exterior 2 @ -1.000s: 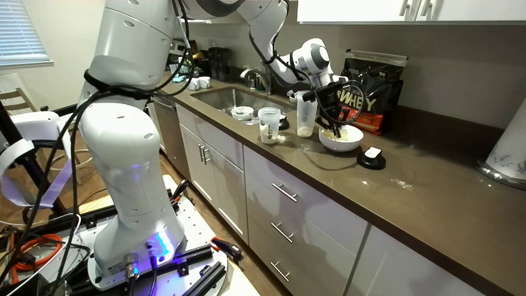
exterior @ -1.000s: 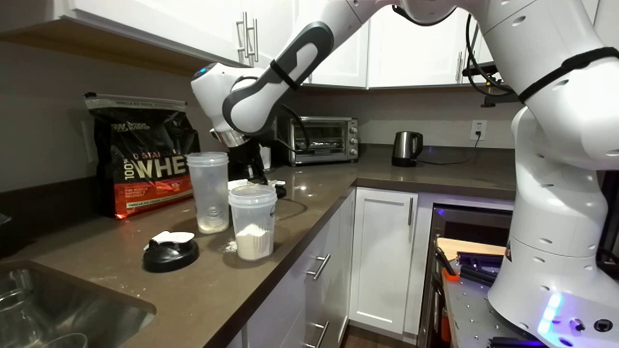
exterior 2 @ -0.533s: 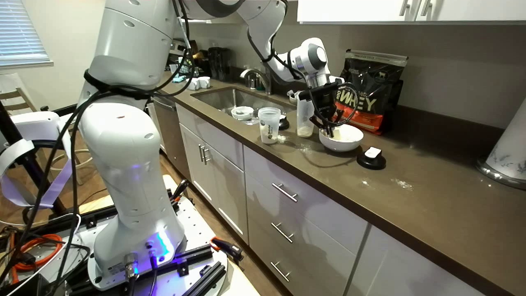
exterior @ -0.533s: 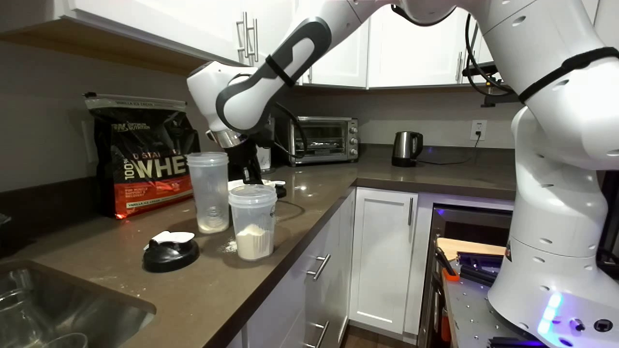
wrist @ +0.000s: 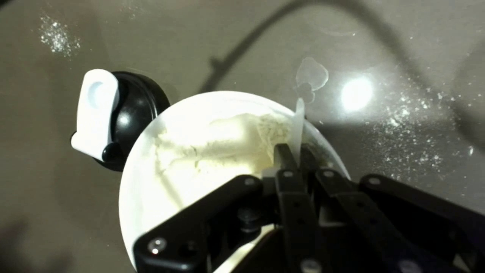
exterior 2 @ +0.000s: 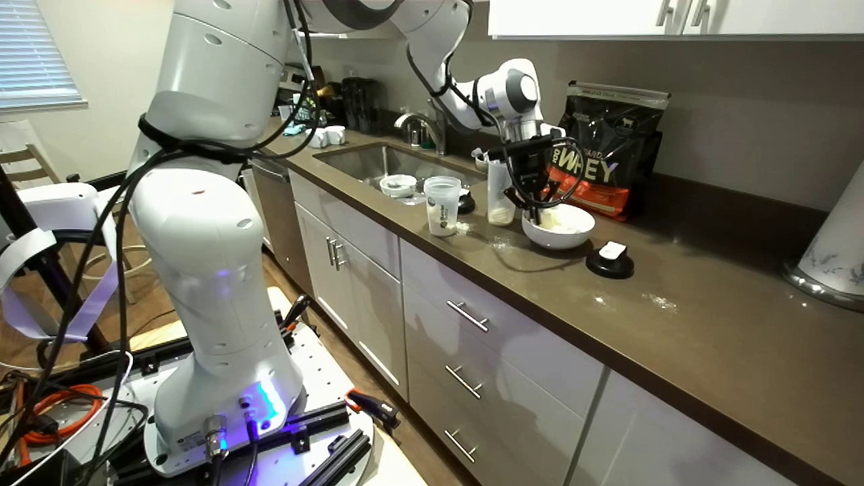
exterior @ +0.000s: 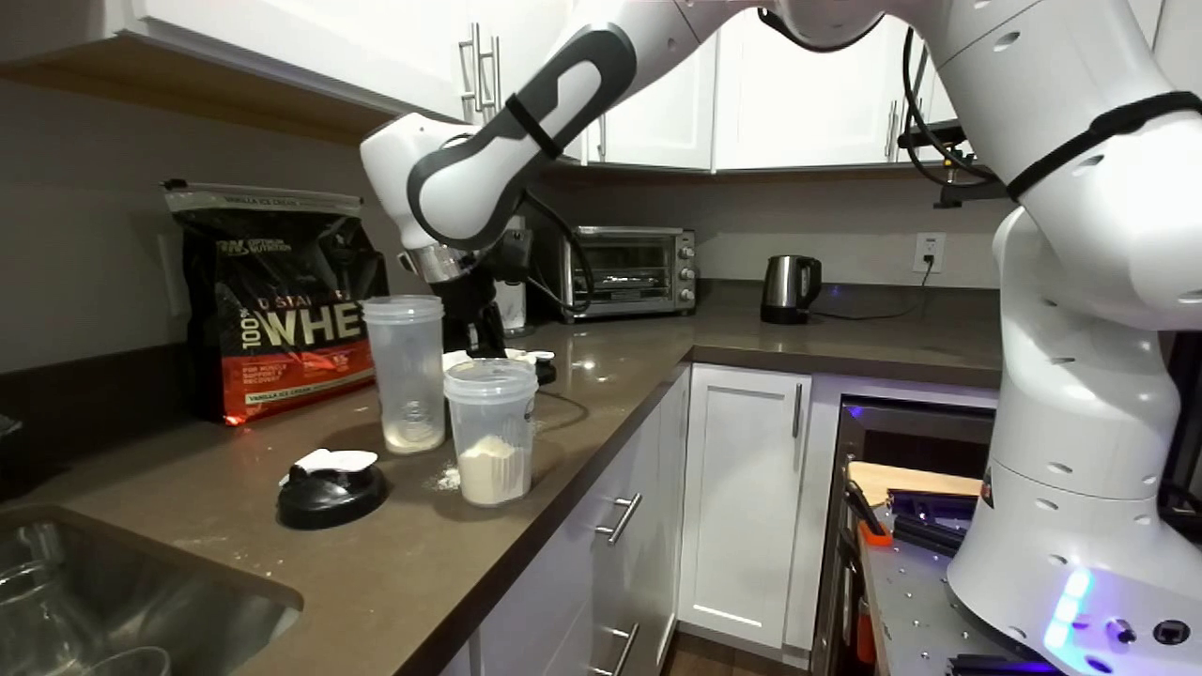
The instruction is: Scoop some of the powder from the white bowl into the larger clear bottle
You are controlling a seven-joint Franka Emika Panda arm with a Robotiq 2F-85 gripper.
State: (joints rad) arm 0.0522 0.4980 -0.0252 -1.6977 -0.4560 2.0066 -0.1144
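In the wrist view my gripper is shut on a thin, pale piece, apparently the scoop's handle; the rest of the scoop cannot be made out. The fingertips are over the inner side of the white bowl, by its rim. Pale powder fills much of the bowl. An exterior view shows the bowl below the gripper. Beside it stands the larger clear bottle, upright, with a little powder at the bottom. The shorter clear tub stands in front of the black gripper in an exterior view.
A shorter clear tub, partly filled with powder, stands near the counter's edge. Behind is the black whey bag. Black lids lie on the counter, white pieces on top. The sink lies past the tub. Spilled powder dots the counter.
My gripper has shifted slightly left in the second exterior view and stands more upright, its fingertips now at the bowl's side near the bottle. The bowl has slid very slightly the same way.
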